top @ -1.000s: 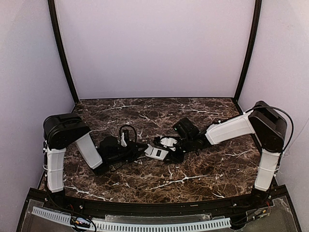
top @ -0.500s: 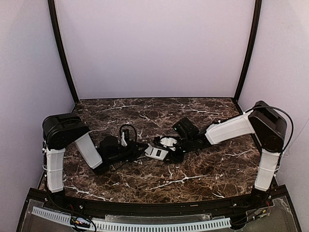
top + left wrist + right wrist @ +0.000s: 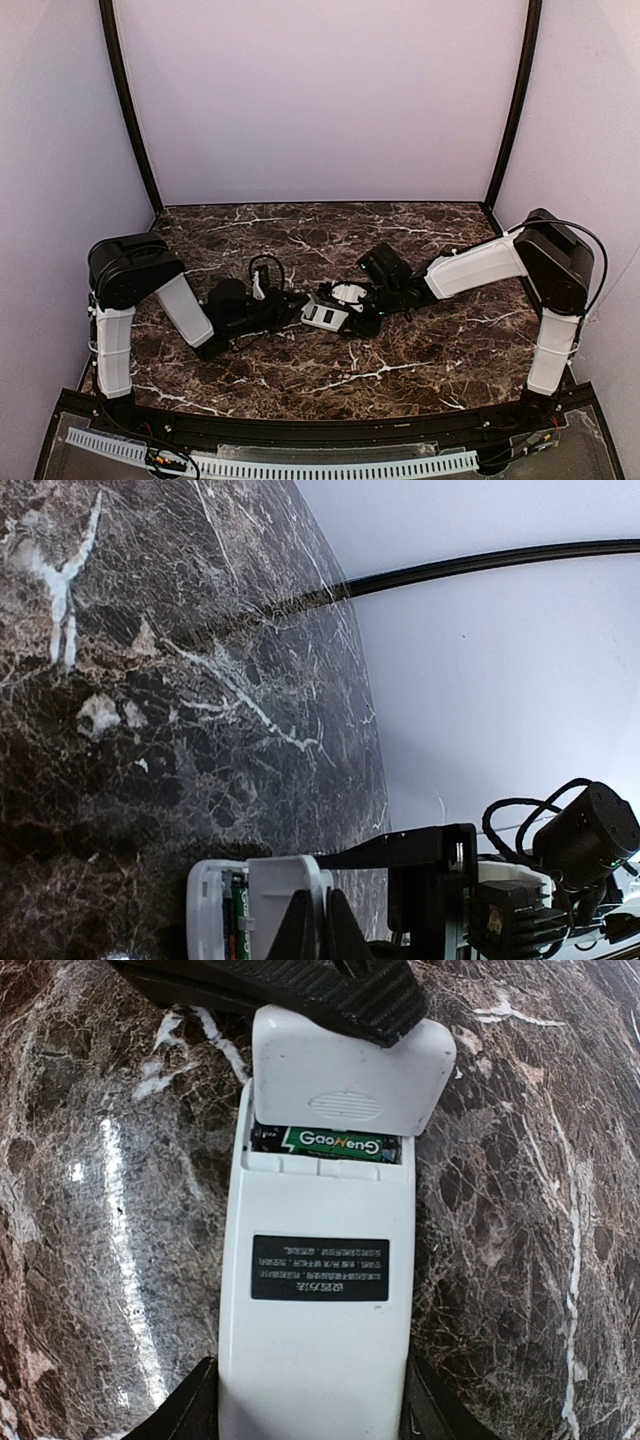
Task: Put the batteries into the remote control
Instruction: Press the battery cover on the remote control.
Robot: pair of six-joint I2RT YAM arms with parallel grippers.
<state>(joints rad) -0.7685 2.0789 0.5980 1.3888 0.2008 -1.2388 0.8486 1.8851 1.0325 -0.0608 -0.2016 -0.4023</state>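
Marble table [image 3: 420, 360], remote control [image 3: 322, 316] back-up, lengthwise left-right

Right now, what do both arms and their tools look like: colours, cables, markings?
Both arms pair bulky black joint housings with white link covers: left arm, right arm. A black cable loops above the left wrist; a thin black cable arcs over the right elbow. The left tool and right tool are black with white parts. No markings are legible.

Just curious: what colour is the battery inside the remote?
The battery is green with pale lettering, best seen from the right wrist view.
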